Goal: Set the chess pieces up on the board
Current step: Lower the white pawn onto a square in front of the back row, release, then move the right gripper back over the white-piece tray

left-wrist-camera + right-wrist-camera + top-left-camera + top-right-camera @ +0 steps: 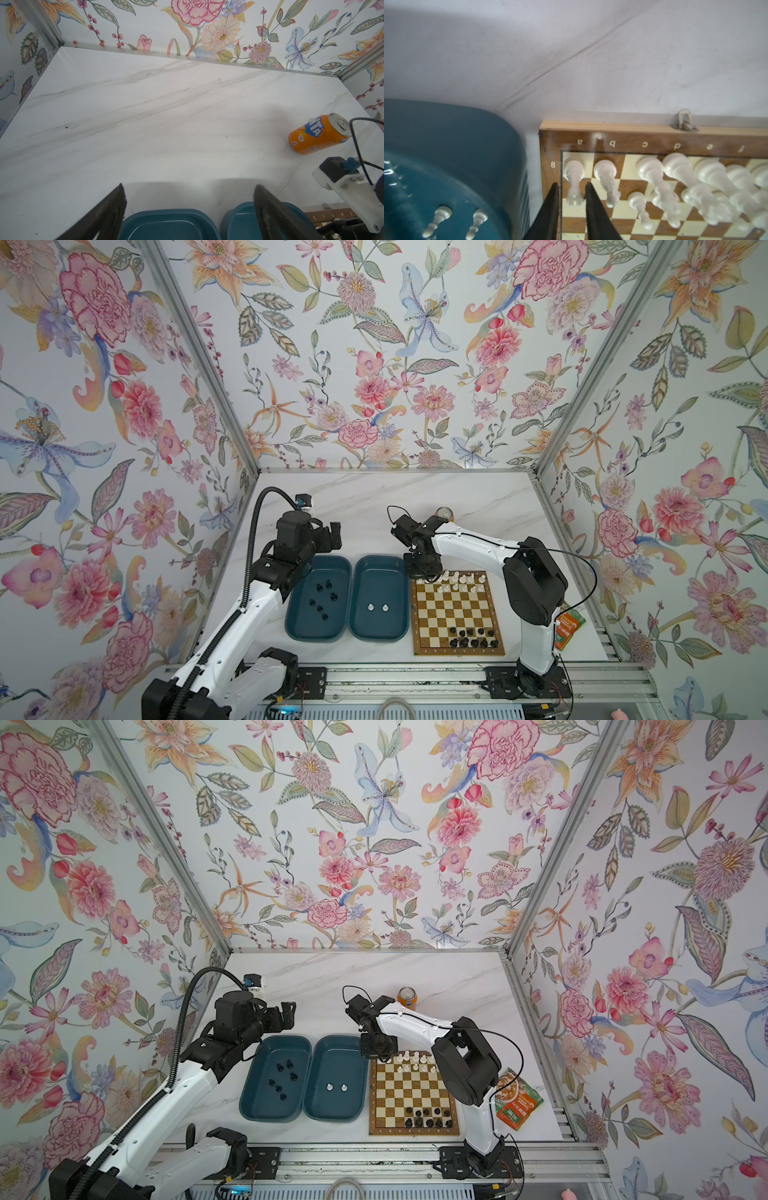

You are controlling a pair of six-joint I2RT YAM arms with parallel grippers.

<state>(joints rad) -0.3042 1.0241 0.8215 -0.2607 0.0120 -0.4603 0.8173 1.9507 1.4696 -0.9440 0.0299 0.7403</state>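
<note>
The board (453, 610) (409, 1090) lies right of centre in both top views. White chess pieces (457, 580) fill its far rows and black chess pieces (471, 637) stand in its near rows. My right gripper (572, 184) hangs over the board's far left corner. Its jaws stand slightly apart on either side of an upright white rook (573, 176) on the corner square, with a gap at one finger. My left gripper (334, 535) (189, 185) is open and empty, raised behind the trays.
Two teal trays sit left of the board. The left tray (291, 614) holds several black pieces (322, 597), and the right tray (355, 614) holds two white pawns (377, 607). An orange can (406, 997) stands behind the board. A snack packet (517, 1102) lies at its right.
</note>
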